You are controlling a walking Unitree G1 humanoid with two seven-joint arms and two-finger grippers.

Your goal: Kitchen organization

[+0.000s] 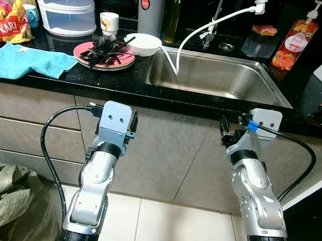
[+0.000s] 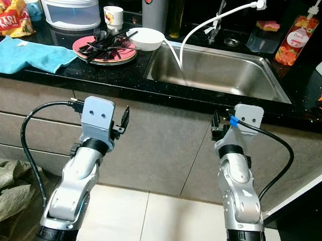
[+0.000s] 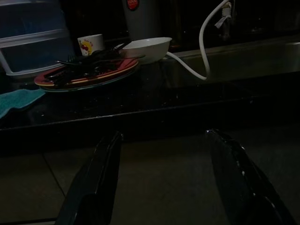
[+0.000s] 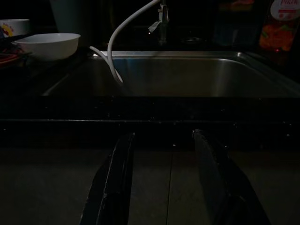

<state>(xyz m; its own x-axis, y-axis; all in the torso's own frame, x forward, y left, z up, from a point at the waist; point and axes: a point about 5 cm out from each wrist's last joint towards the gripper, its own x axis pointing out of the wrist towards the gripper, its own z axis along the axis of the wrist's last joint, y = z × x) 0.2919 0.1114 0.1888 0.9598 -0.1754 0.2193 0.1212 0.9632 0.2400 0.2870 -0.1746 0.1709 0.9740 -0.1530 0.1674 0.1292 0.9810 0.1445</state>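
A pink plate (image 1: 105, 55) with black utensils piled on it sits on the black counter (image 1: 122, 82), left of the steel sink (image 1: 217, 76). Touching the plate's right side is a white bowl (image 1: 142, 44). A white hose (image 1: 200, 32) curves from the tap down into the basin. My left gripper (image 3: 164, 138) is held slightly above the counter's height, in front of the cabinet under the plate, open and empty. At the same height in front of the sink's front rim, my right gripper (image 4: 164, 135) is also open with nothing between its fingers.
A blue towel (image 1: 26, 59) lies at the counter's left, with a snack bag (image 1: 6, 20), plastic drawers (image 1: 67, 12), a mug (image 1: 109, 22) and a steel flask (image 1: 150, 12) behind. A soap bottle (image 1: 298, 39) and sponge (image 1: 264, 30) stand past the sink. A sack (image 1: 15, 199) slumps on the floor, left.
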